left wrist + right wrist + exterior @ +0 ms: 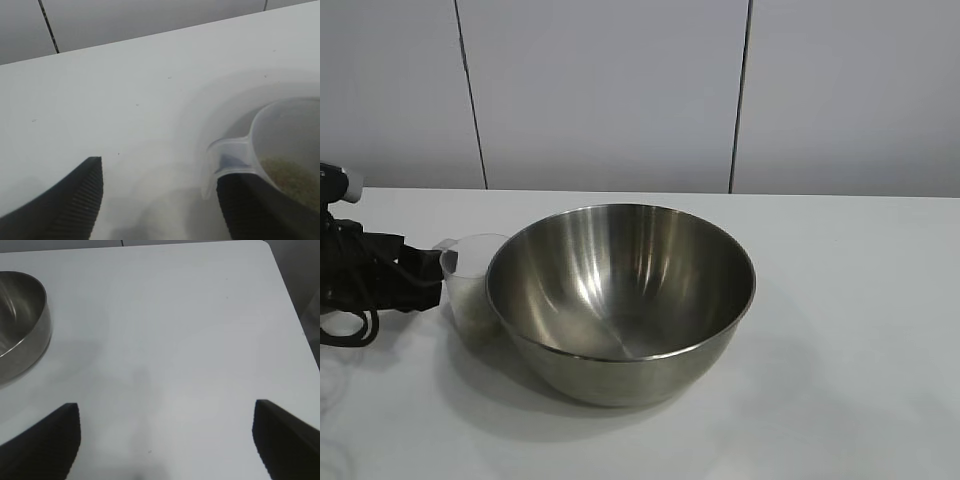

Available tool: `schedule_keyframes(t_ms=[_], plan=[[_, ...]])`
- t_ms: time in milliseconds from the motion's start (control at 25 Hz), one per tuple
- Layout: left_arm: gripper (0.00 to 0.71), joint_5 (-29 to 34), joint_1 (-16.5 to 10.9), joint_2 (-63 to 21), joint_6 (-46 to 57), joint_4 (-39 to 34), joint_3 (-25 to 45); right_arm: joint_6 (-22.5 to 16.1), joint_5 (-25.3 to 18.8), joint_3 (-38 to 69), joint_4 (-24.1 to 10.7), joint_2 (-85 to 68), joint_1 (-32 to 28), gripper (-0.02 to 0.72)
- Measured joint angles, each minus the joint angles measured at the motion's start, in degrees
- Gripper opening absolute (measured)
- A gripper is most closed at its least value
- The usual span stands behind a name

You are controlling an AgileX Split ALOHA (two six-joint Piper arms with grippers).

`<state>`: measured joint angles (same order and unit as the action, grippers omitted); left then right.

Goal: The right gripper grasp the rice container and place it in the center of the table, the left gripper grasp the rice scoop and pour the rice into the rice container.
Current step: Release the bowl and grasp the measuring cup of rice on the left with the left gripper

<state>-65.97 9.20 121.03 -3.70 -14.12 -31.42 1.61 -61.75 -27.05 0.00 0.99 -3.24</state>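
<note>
The rice container (pixel 620 300), a wide shiny steel bowl, stands upright in the middle of the white table (pixel 850 320) and is empty inside. Touching its left side is the rice scoop (pixel 470 280), a small clear plastic cup with pale rice (pixel 476 312) at its bottom. My left gripper (pixel 415 266) reaches in from the far left, close to the scoop. In the left wrist view the left gripper (pixel 159 170) is open over bare table, and one fingertip (pixel 250 200) sits right at the tab of the scoop (pixel 235 152); rice (pixel 290 177) shows inside. The right gripper (pixel 166 404) is wide open over bare table, apart from the rice container (pixel 20 325).
A grey panelled wall (pixel 620 90) runs behind the table's far edge. The right wrist view shows the table's edge and corner (pixel 280 270) beyond the right gripper. The right arm does not show in the exterior view.
</note>
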Motion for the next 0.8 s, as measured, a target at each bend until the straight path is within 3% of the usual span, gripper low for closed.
schedule_keyframes(t_ms=[160,360,480,600,800], plan=[[0.395,0.0,0.0,0.2,0.1,0.0,0.0,0.0,0.0,0.0,0.0,0.0,0.0,0.639],[0.153,0.0,0.0,0.2,0.2,0.0,0.0,0.0,0.0,0.0,0.0,0.0,0.0,0.639],[0.064,0.0,0.0,0.2,0.4,0.0,0.0,0.0,0.0,0.0,0.0,0.0,0.0,0.639],[0.021,0.0,0.0,0.2,0.4,0.0,0.0,0.0,0.0,0.0,0.0,0.0,0.0,0.639],[0.015,0.0,0.0,0.2,0.4,-0.1,0.0,0.0,0.0,0.0,0.0,0.0,0.0,0.639]])
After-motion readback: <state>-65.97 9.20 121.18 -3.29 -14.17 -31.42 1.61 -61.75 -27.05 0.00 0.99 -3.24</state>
